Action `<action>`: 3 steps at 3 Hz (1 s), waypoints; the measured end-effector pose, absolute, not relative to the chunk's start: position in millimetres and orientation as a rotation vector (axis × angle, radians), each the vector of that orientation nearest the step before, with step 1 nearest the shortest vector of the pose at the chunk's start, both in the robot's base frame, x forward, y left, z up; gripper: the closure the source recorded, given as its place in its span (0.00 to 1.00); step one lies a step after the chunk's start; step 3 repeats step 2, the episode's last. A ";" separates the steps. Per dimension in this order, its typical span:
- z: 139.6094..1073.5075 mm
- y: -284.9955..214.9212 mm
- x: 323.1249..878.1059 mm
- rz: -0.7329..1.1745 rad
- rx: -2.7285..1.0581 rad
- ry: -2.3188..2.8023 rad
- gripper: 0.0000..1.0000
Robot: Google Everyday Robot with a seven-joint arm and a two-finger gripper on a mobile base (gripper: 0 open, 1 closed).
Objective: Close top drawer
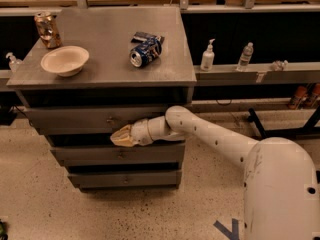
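The top drawer (75, 119) is the uppermost of three grey fronts under the grey cabinet top, with a small metal knob (111, 119) at its centre. Its front sticks out a little beyond the cabinet body. My gripper (120, 136) is at the end of the white arm that reaches in from the right. It sits against the lower edge of the top drawer front, just below and right of the knob.
On the cabinet top (110, 69) are a beige bowl (64, 60), a crushed blue can (145, 51) and a copper can (47, 30). Two lower drawers (120, 155) are below. A shelf (250, 73) with bottles runs to the right.
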State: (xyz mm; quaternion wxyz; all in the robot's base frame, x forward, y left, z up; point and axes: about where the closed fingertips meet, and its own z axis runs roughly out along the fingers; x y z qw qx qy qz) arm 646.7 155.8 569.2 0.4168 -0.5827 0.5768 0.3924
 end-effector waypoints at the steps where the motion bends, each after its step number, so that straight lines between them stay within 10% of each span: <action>1: 579.4 152.2 623.5 0.996 -1.475 1.402 1.00; 3: 592.5 142.9 584.0 1.012 -1.488 1.357 1.00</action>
